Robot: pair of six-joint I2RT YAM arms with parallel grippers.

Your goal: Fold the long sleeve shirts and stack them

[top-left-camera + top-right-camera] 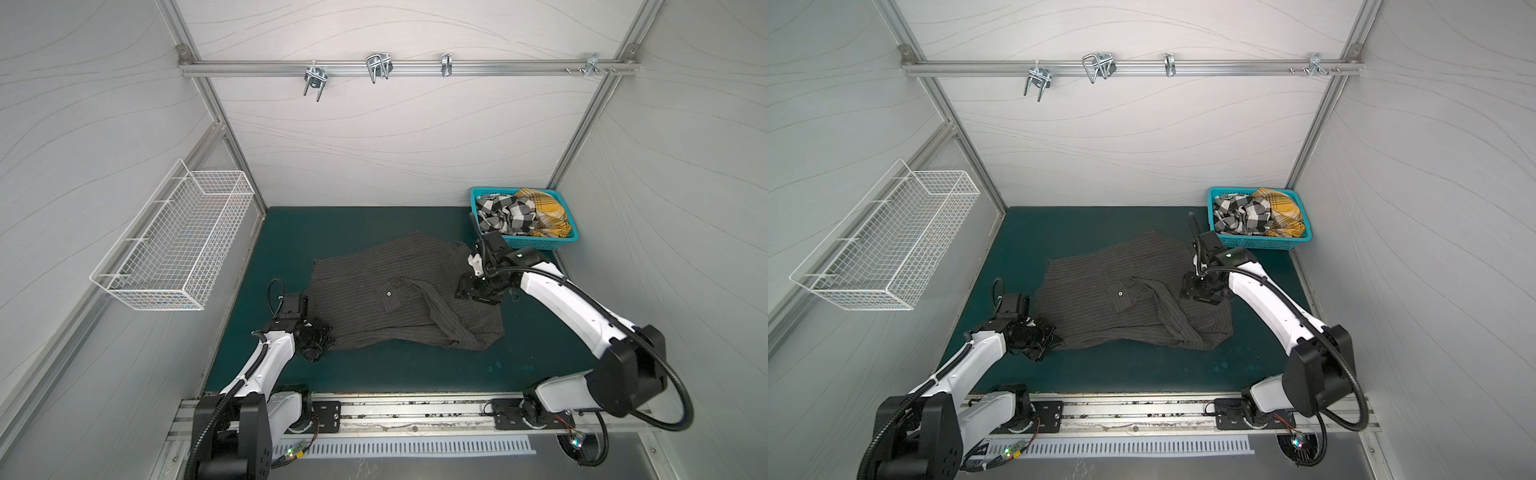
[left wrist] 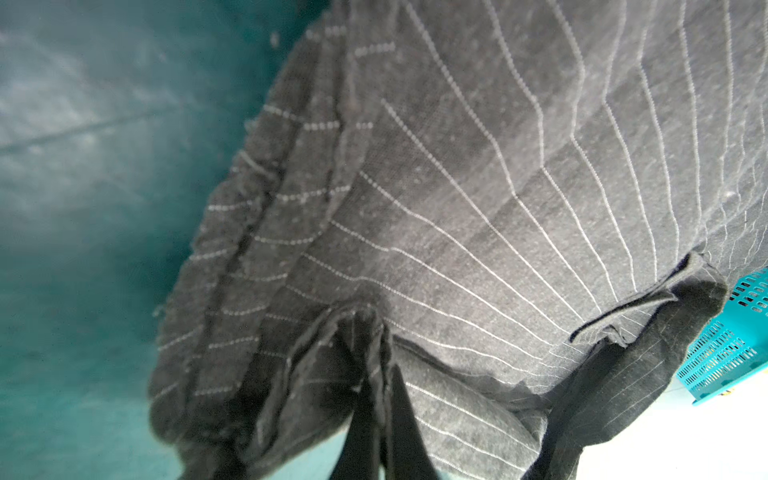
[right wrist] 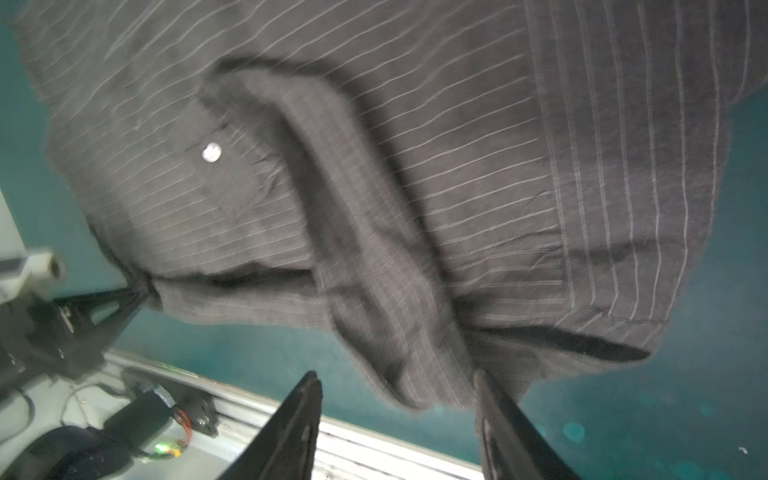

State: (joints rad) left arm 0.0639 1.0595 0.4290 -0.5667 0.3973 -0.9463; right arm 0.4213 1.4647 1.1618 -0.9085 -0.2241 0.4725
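The left gripper [image 1: 327, 337] is clamped tight on a bunched corner of the pinstriped shirt [image 1: 395, 299], at the cloth's lower left in both top views. The right gripper [image 3: 395, 376] has its jaws well apart and grips nothing; in its wrist view a loose fold of sleeve [image 3: 353, 249] lies just beyond the fingertips, and in both top views it sits over the shirt's right edge.

The green mat [image 1: 374, 374] fills the middle of the frame, and the pinstriped shirt lies spread across its centre, mostly flat but rumpled toward the lower right. One sleeve is laid across the body; the cuff with its white button [image 1: 388, 293] sits near the shirt's middle.

At the mat's upper right corner stands a blue basket [image 1: 540, 240], close to the spread shirt. It holds the checked shirt [image 1: 505, 216] and the yellow plaid shirt [image 1: 544, 212], both crumpled.

By my reading the work is in its early part: the first shirt is laid out and only partly folded, not yet a compact rectangle. The other two shirts are untouched, and no stack exists anywhere on the mat.
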